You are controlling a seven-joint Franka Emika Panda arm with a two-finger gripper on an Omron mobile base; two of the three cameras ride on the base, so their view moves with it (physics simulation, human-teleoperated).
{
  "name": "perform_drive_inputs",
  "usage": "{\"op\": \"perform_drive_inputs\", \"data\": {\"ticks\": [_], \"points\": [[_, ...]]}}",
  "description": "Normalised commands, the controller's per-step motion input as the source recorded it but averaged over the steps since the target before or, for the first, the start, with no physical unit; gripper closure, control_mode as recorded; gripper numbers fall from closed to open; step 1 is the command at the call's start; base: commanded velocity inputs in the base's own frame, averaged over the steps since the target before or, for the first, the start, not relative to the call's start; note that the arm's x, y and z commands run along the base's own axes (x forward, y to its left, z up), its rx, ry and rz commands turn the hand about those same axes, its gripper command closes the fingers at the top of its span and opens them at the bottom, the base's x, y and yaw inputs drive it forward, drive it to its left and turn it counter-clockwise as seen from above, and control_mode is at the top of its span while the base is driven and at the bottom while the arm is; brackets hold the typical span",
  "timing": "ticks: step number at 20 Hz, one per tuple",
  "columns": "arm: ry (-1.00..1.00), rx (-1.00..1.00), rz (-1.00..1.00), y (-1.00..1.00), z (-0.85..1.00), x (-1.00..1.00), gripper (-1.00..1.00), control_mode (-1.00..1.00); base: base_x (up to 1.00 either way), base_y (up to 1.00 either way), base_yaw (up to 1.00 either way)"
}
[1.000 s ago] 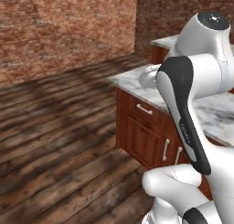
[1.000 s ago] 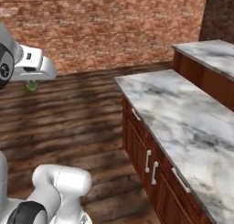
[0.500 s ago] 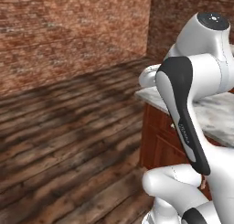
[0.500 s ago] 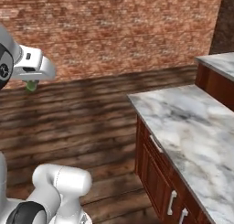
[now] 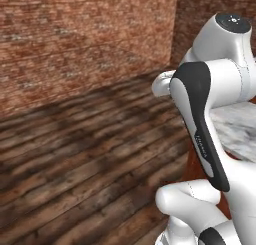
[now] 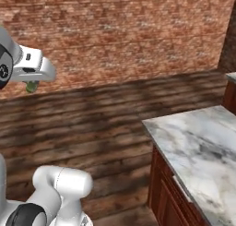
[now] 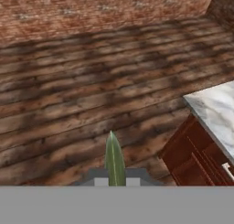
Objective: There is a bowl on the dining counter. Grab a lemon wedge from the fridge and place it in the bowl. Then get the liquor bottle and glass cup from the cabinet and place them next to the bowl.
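Yellow-green lemon wedge (image 7: 114, 160) sitting clamped in the closed pincer (image 7: 114, 181), hanging above wooden floor (image 7: 91, 95) near a marble surface (image 7: 215, 109).

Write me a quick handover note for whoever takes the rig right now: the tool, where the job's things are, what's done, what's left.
Tool: shut on the lemon wedge, carried above the wooden floor; the wedge also shows under the hand in the right base view.
Nearby: a marble counter with drawers to the right, brick wall ahead.
Done: wedge picked up.
Left: find the bowl on the dining counter and drop the wedge in it; then fetch the liquor bottle and glass cup from the cabinet and set them beside the bowl.
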Motion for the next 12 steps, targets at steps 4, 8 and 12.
{"op": "perform_drive_inputs", "data": {"ticks": [4, 8, 12], "points": [[0.0, 0.0, 0.0, 0.0, 0.0, 0.0, 1.0, 1.0, 1.0, 0.25, -0.14], [0.0, 0.0, 0.0, 0.0, 0.0, 0.0, 1.0, 1.0, 1.0, 0.26, -0.24], [0.0, 0.0, 0.0, 0.0, 0.0, 0.0, 1.0, 1.0, 1.0, 0.23, -0.32]]}}
